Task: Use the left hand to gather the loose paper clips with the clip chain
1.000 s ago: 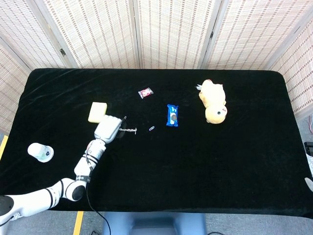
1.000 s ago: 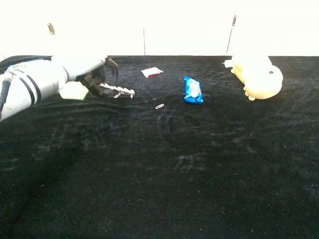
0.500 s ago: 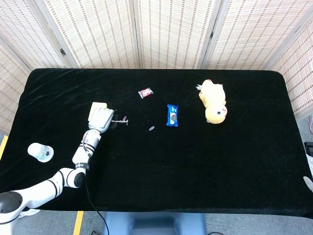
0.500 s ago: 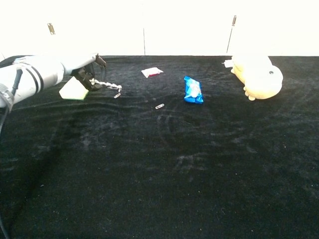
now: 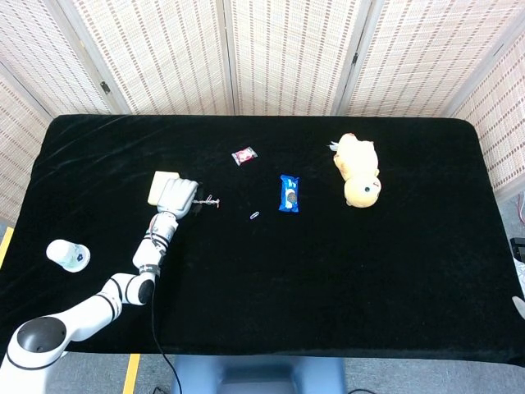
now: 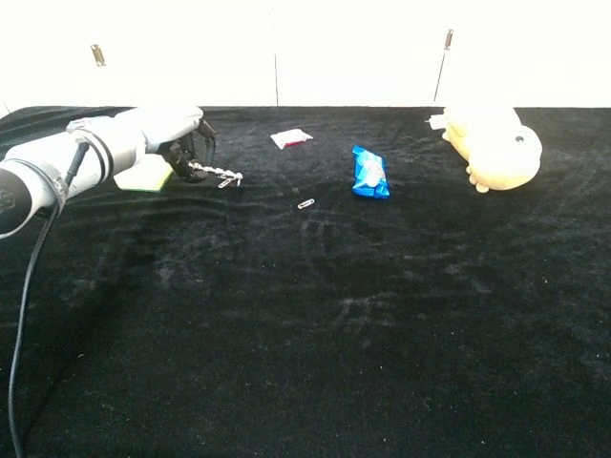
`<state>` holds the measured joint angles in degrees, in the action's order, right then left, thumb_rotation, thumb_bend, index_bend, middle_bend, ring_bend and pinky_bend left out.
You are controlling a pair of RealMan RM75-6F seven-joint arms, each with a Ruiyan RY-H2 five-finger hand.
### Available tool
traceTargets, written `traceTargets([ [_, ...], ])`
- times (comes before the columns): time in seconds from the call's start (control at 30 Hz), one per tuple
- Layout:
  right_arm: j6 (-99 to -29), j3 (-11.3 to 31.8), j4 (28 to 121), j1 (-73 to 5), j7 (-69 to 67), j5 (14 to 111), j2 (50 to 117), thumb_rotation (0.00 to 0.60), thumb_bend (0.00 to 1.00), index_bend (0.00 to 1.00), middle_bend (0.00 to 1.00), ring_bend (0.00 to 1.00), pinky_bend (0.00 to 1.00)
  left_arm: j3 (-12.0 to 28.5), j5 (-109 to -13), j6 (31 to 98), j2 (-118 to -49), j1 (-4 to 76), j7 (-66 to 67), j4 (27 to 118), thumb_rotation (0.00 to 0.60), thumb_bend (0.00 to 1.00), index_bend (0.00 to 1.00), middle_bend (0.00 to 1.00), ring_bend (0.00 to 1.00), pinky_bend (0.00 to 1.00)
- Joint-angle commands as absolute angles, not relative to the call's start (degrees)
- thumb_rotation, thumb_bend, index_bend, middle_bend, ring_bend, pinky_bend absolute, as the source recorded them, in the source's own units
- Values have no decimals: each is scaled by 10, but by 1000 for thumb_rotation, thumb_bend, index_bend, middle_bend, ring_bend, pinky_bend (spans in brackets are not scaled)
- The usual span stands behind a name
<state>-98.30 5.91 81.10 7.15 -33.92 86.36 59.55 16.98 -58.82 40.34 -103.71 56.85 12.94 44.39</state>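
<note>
The left hand (image 5: 175, 197), fingers pinching the clip chain (image 6: 218, 173), should sweep its free end low across the table (image 5: 328, 279) toward the loose clip (image 5: 254, 216).

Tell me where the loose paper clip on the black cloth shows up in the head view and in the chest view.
Head view: the loose paper clip lies left of centre, just below-left of the blue snack packet.
Chest view: the loose paper clip lies in the upper middle, left of and a little nearer than the packet.
Shared landmark: the blue snack packet, with the clip chain held by the left hand farther left.
</note>
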Motion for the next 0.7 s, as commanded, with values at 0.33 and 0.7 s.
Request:
traceTargets([
  [0.33, -981, 61, 811, 73, -339, 860, 596, 600, 235, 0, 0, 35, 0, 171, -597, 376, -1058, 582, 98, 387, 600, 647, 816, 1000, 1000, 1000],
  [0.7, -980, 62, 813, 74, -335, 859, 597, 600, 235, 0, 0, 35, 0, 172, -605, 342, -1074, 587, 49, 343, 600, 646, 816, 1000, 1000, 1000],
])
